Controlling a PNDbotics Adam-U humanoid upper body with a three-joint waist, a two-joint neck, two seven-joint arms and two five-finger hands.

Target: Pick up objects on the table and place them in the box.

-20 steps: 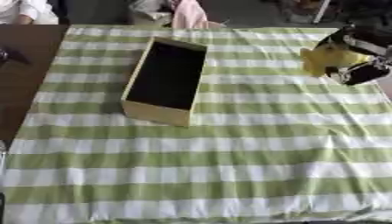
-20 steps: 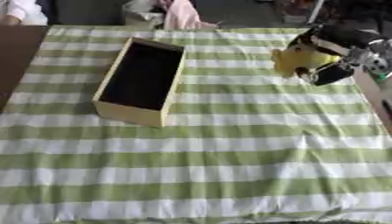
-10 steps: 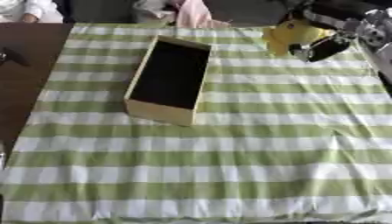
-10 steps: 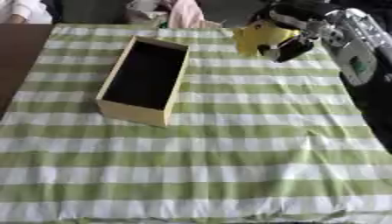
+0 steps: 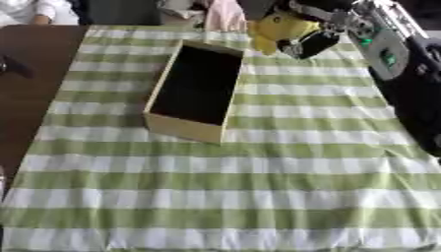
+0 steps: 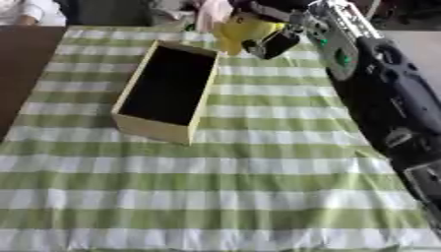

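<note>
A yellow soft object (image 5: pixel 277 30) hangs in the air just right of the box's far end, with my right hand (image 5: pixel 308 40) curled round it. The arm reaches in from the right side. The box (image 5: pixel 195 88) is a long open wooden one with a dark inside, lying on the green-and-white checked cloth (image 5: pixel 258 162); nothing shows inside it. My left hand is in no view.
A dark brown table surface (image 5: pixel 26 93) lies bare left of the cloth. At the far edge there are pink cloth (image 5: pixel 222 14) and people's sleeves (image 5: pixel 26 10). A small dark thing (image 5: pixel 10 66) sits at the left edge.
My right hand has carried the yellow object leftwards and away from me, from the right side of the cloth to beside the box's far end.
</note>
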